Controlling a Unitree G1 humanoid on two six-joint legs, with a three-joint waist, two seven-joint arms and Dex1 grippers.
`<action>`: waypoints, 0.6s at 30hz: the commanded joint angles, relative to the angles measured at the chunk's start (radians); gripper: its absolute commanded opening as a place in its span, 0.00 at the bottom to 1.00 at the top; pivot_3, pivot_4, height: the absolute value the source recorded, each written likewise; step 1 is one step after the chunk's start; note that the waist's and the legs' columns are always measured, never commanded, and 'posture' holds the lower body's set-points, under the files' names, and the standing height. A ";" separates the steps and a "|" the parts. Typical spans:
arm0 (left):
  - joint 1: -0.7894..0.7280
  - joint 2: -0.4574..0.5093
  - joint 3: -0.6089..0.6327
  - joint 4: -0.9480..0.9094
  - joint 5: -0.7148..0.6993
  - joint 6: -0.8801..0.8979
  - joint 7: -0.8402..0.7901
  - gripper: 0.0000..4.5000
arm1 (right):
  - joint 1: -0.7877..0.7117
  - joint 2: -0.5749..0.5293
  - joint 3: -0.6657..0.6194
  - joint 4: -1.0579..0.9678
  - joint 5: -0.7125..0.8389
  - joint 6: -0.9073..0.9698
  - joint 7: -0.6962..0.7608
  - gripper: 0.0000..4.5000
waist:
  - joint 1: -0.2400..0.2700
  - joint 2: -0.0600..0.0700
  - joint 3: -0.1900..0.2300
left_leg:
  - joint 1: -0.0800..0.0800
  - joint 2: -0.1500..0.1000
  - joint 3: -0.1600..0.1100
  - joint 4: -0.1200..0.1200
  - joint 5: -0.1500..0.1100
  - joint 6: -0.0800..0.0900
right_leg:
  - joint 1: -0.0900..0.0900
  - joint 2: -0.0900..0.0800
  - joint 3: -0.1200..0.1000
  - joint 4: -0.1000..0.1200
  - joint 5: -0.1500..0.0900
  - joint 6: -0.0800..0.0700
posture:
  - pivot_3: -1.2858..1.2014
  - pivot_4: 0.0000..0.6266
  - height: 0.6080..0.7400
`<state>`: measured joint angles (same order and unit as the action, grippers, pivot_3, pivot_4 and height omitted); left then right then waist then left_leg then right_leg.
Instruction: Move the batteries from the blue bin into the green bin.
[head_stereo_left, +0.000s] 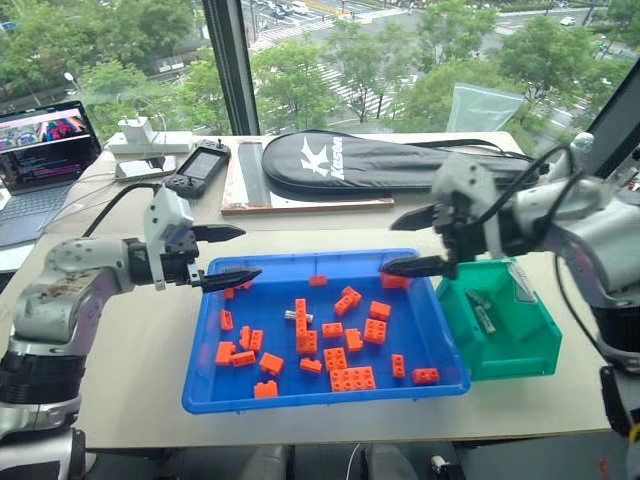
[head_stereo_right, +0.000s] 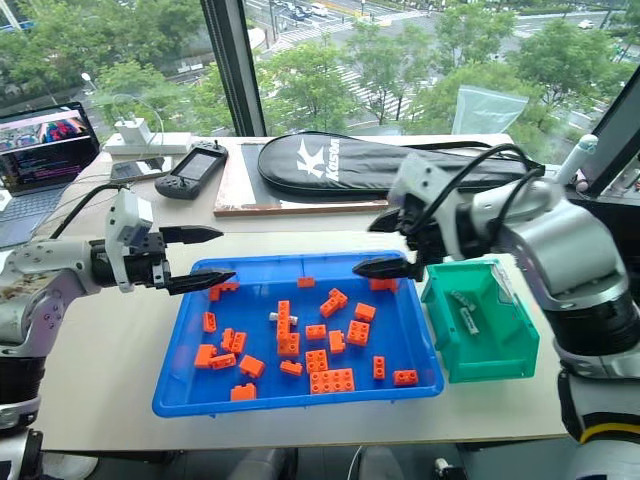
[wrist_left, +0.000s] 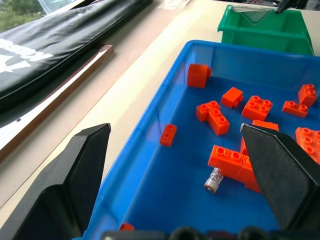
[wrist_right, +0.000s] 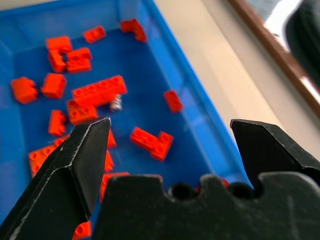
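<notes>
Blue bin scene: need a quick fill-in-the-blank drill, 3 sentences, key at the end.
1. The small grey-silver metal battery left in the wide shallow blue plastic bin lies among ____ toy bricks.
2. The small deep green plastic bin holds ____ batteries.
3. The fingers of both the left gripper and the right gripper are ____.

Missing words: orange; two; open

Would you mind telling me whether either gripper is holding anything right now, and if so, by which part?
Nothing is held. The left gripper and the right gripper both stand open and empty above the blue bin.
</notes>
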<state>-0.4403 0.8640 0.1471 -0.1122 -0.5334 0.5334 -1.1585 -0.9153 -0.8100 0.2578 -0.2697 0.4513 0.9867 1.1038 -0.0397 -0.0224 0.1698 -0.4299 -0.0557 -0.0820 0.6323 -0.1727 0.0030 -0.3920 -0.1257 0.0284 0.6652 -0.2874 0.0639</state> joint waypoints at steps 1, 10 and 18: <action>0.024 0.023 0.041 -0.047 -0.020 -0.002 0.002 1.00 | -0.016 0.092 0.094 -0.014 -0.042 -0.008 -0.055 1.00 | 0.003 0.000 0.000 | 0.000 0.000 0.000 0.000 0.000 0.000 | 0.000 0.000 0.000 0.000 0.000 0.000 | 0.52 0.24 1.00; 0.068 0.024 0.055 -0.098 -0.039 0.030 0.040 1.00 | -0.007 0.282 0.236 0.048 -0.119 -0.070 -0.119 1.00 | 0.000 0.000 0.000 | -0.001 -0.001 0.001 0.000 0.000 0.000 | -0.006 -0.001 0.001 0.007 0.000 0.000 | 0.52 0.24 1.00; 0.071 0.026 0.056 -0.110 -0.038 0.039 0.051 1.00 | 0.010 0.343 0.241 0.112 -0.155 -0.114 -0.134 1.00 | -0.004 0.000 0.000 | -0.001 0.000 0.003 0.001 0.000 -0.001 | -0.010 -0.001 0.001 0.013 0.000 -0.001 | 0.52 0.24 1.00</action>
<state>-0.3666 0.8739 0.1769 -0.1899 -0.5536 0.5716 -1.1106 -0.8861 -0.4785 0.5415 -0.1438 0.2939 0.8903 0.9767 -0.0442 -0.0228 0.1697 -0.4311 -0.0560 -0.0794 0.6327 -0.1724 0.0025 -0.4029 -0.1265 0.0292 0.6788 -0.2869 0.0634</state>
